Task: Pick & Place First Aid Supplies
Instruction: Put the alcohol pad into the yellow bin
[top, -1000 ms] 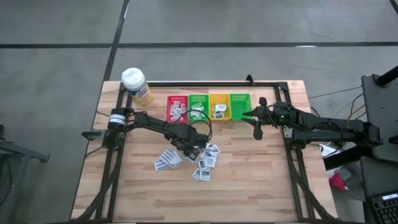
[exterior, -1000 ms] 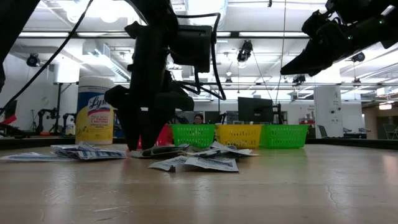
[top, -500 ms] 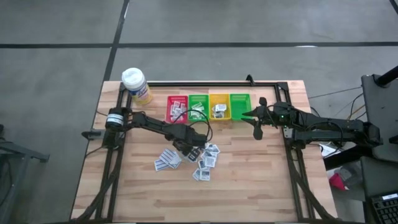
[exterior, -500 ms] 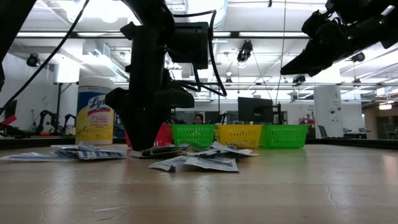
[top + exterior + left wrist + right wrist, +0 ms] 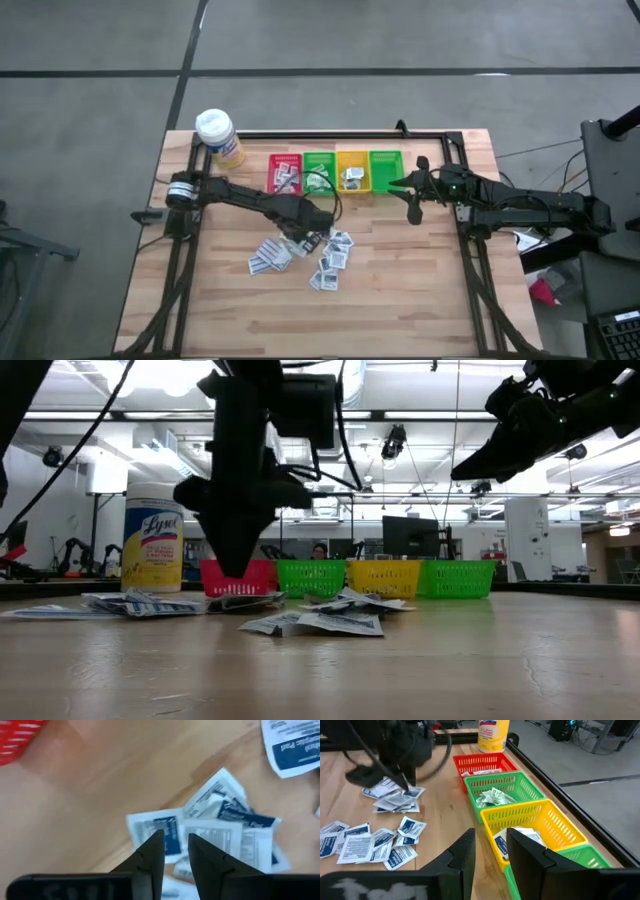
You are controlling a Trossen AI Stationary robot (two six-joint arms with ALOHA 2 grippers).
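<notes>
The small flat white first aid sachets (image 5: 322,255) with blue and grey print lie scattered on the wooden table (image 5: 400,290), just in front of the red plastic bin (image 5: 284,172). My left gripper (image 5: 303,234) hangs over the pile's near edge, fingers (image 5: 150,857) drawn close with a narrow gap; I can't tell whether they pinch anything. My right gripper (image 5: 413,208) waits beside the far green bin (image 5: 385,170), fingers slightly parted, holding nothing.

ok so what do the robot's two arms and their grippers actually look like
Both arms are black with jointed segments. The left arm has a pale band near its base and a black cable looping by its wrist. The right arm shows a small green light. The left gripper and right gripper have two flat, dark, wedge-shaped fingers.
</notes>
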